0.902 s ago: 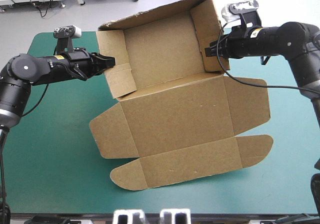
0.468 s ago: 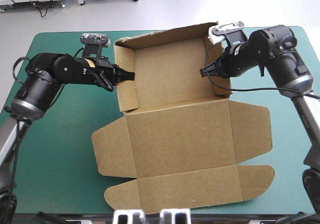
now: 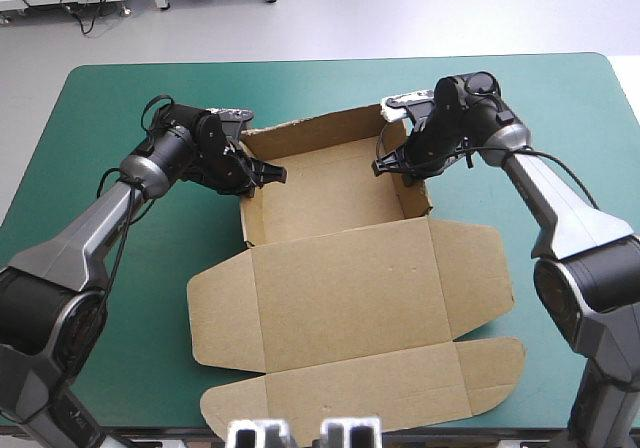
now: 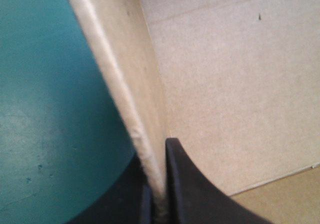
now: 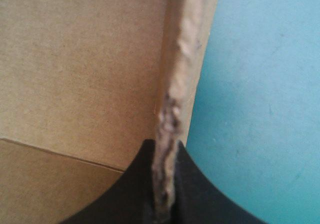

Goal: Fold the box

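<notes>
Now, with the box (image 3: 345, 268) sitting mid-table on the teal-green cover (image 3: 140, 338), lid flat toward me, the left gripper (image 3: 274, 175) clamped on its left wall and the right gripper (image 3: 381, 165) on its right wall, I'd press both down evenly so they seat square.

Nothing readable is showing in any of the views. The box (image 3: 345, 268) is showing only plain brown board on its floor, walls and flaps, and the teal-green cover of the table (image 3: 120, 298) is showing no lettering, label, number or sign that can be made out.
</notes>
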Robot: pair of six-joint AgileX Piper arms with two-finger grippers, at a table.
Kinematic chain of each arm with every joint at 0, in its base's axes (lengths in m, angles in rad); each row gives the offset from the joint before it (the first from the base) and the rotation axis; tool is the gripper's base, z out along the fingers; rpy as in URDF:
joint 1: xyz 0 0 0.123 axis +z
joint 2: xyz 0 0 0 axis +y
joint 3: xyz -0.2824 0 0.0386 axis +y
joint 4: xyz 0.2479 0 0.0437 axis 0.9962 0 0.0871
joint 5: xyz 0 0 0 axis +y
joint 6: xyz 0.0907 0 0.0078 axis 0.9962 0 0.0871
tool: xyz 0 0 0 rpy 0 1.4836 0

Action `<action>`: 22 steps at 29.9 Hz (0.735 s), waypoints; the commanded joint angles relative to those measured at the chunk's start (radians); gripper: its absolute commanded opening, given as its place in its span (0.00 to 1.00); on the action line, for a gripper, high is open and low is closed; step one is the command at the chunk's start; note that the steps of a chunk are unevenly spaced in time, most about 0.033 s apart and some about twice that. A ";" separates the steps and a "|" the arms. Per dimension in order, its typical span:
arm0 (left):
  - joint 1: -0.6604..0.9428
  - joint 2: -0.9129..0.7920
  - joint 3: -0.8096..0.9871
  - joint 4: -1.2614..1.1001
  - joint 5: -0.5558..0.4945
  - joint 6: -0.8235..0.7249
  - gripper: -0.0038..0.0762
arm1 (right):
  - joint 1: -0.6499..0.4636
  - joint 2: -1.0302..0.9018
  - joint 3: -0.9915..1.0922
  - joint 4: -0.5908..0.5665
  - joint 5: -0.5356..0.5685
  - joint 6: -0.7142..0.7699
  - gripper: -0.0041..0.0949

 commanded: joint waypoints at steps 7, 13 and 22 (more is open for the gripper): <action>-0.015 0.021 -0.133 -0.012 -0.014 -0.013 0.03 | 0.014 0.064 -0.026 0.178 -0.090 -0.134 0.02; -0.015 0.042 -0.217 0.005 0.078 -0.011 0.04 | 0.014 0.064 -0.039 0.108 -0.107 -0.160 0.06; -0.015 0.112 -0.315 -0.012 0.247 -0.015 0.22 | 0.014 0.062 -0.043 0.058 -0.093 -0.160 0.38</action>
